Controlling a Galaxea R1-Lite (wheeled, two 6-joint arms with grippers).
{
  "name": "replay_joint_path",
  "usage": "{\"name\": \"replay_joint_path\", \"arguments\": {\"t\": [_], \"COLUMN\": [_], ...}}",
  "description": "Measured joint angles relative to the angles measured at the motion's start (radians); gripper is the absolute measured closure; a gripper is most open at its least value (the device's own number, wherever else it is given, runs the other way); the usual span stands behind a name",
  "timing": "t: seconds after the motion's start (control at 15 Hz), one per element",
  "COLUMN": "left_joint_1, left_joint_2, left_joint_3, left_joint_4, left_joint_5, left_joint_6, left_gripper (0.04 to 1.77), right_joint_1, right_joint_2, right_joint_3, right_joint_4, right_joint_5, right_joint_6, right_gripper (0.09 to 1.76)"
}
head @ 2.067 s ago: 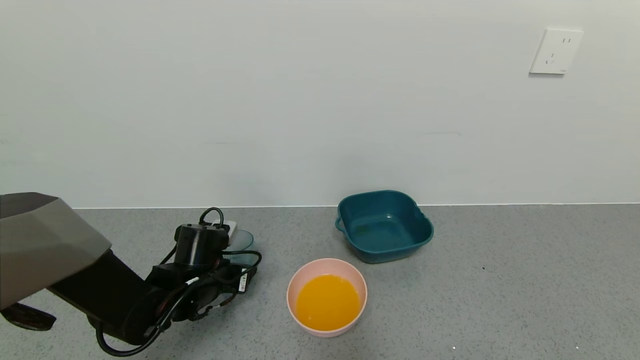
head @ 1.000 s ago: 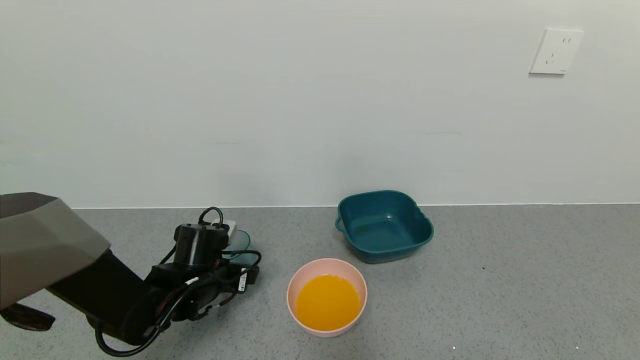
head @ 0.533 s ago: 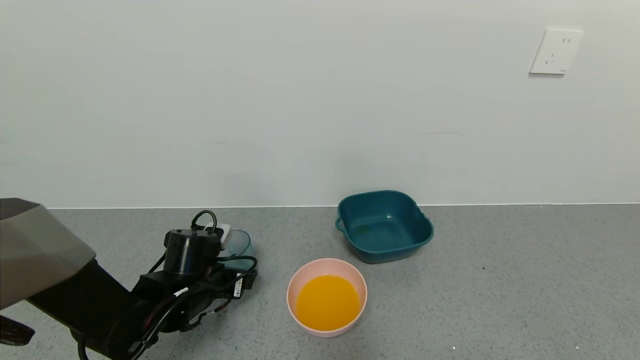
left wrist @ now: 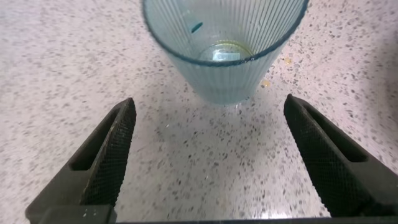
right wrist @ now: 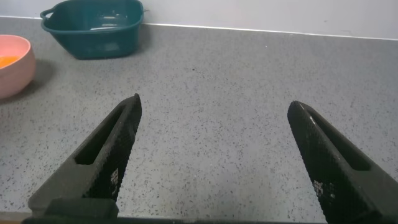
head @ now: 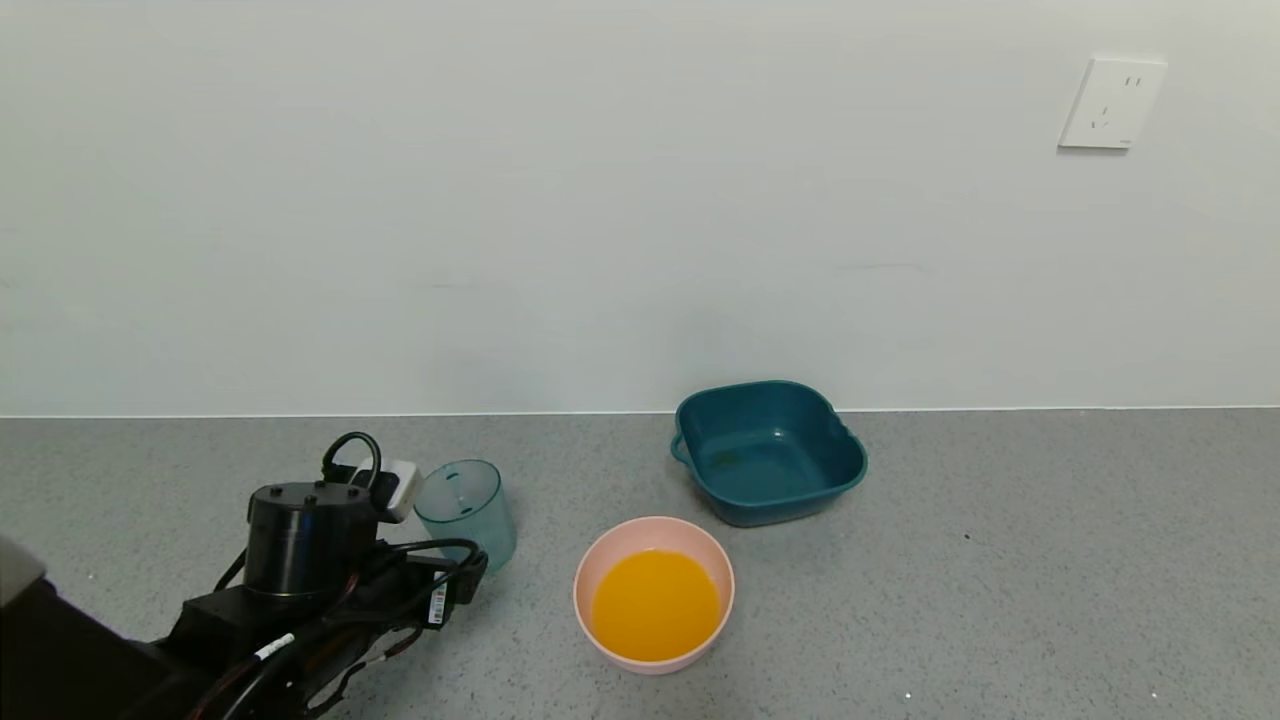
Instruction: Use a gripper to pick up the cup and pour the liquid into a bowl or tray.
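The cup [head: 466, 510] stands upright on the grey counter, empty but for a thin film at its bottom. In the left wrist view the cup [left wrist: 224, 56] is just beyond my left gripper [left wrist: 208, 107], which is open with its jaws wide apart and not touching it. In the head view the left gripper [head: 455, 575] is held above the counter, beside and in front of the cup. The pink bowl [head: 600, 560] to the right holds the orange liquid [head: 655, 605]. My right gripper [right wrist: 214, 103] is open and empty over bare counter.
A dark teal basin [head: 768, 450] stands behind the bowl near the wall; it also shows in the right wrist view [right wrist: 93, 28], next to the pink bowl [right wrist: 15, 74]. A wall socket [head: 1110, 102] is at the upper right.
My left arm has drawn back toward the near left, away from the cup. The cup stays standing where it was and now shows more, still partly hidden by the gripper.
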Motion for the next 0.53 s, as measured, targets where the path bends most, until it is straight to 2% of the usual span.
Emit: {"name": "replay_joint_path", "arguments": {"t": [0.13, 0.27, 0.53], "left_joint_1": [0.0, 0.0, 0.0], "left_joint_2": [-0.061, -0.129, -0.307], "left_joint_3": [0.02, 0.027, 0.006], "left_joint_4": [0.008, 0.07, 0.307], "left_joint_5": [0.001, 0.001, -0.003], "left_joint_6": [0.003, 0.008, 0.011], "left_gripper": [0.11, 0.1, 0.1], "right_joint_1": [0.0, 0.0, 0.0], "right_joint_2": [0.0, 0.0, 0.0], "right_joint_3": [0.0, 0.0, 0.0], "right_joint_4": [0.0, 0.0, 0.0], "right_joint_5": [0.0, 0.0, 0.0], "right_joint_6": [0.0, 0.0, 0.0], "right_gripper": [0.14, 0.14, 0.14]}}
